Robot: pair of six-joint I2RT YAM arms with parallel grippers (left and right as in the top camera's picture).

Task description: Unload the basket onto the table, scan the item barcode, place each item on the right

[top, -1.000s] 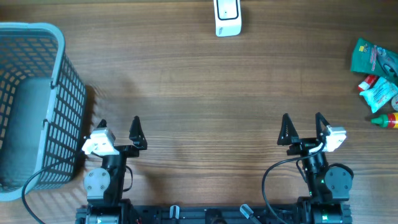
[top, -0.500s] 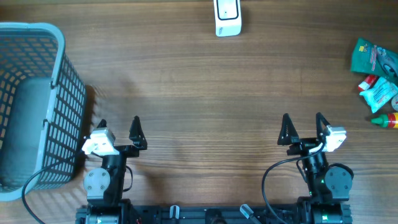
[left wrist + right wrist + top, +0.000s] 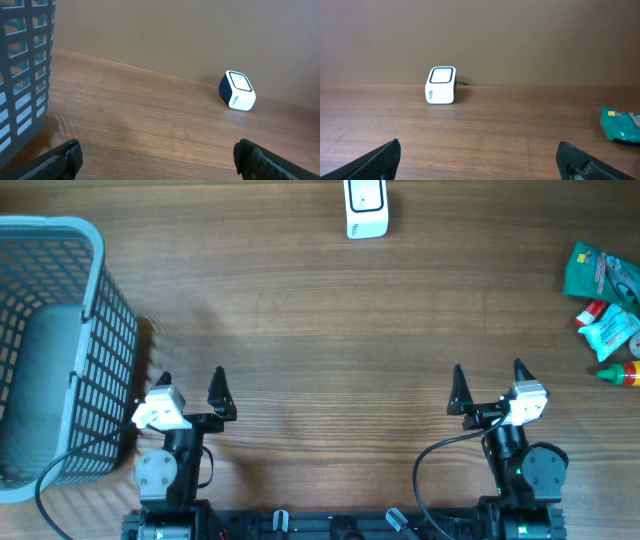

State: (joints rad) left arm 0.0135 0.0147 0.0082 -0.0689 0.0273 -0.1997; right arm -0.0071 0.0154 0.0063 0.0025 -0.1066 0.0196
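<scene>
Right gripper (image 3: 488, 370) turned slightly at the near edge | left gripper (image 3: 192, 376) unchanged | both sets of jaws wide apart, holding nothing | green packet (image 3: 598, 272) and small items (image 3: 612, 332) at the wooden table's (image 3: 330, 330) right edge, well apart from barcode scanner (image 3: 366, 208) | grey basket (image 3: 100, 270) far left

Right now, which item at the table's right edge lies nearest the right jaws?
The small red-and-yellow bottle with a green tip; the teal-white packet and the green pouch lie farther away.
</scene>
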